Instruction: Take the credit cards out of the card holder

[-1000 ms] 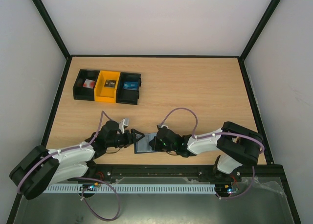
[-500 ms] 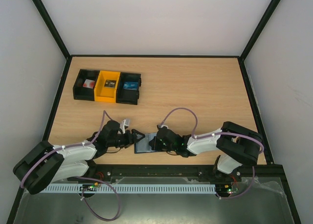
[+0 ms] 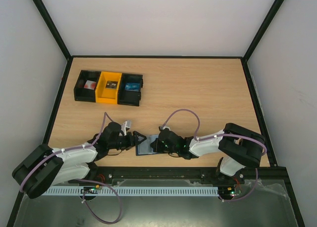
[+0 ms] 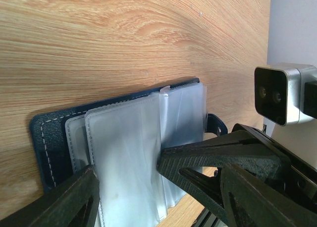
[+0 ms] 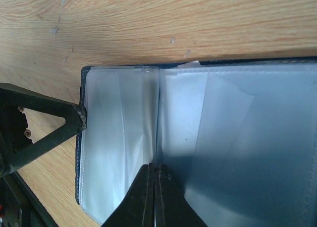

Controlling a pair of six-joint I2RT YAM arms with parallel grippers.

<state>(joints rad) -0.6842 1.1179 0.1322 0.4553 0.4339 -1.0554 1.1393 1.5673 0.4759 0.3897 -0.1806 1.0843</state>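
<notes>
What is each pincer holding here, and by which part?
Right pincer pinches a clear sleeve of the card holder beside its centre fold; left pincer is open, holding nothing.

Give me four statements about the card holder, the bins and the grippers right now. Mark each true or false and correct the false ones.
1. The card holder lies open on the table. True.
2. The card holder sits inside the yellow bin. False: it lies on the table near the front edge, between the left gripper and the right gripper.
3. The right gripper's fingers are spread wide apart. False: they are pressed together over the clear sleeves.
4. The yellow bin stands between two black bins. True.
</notes>
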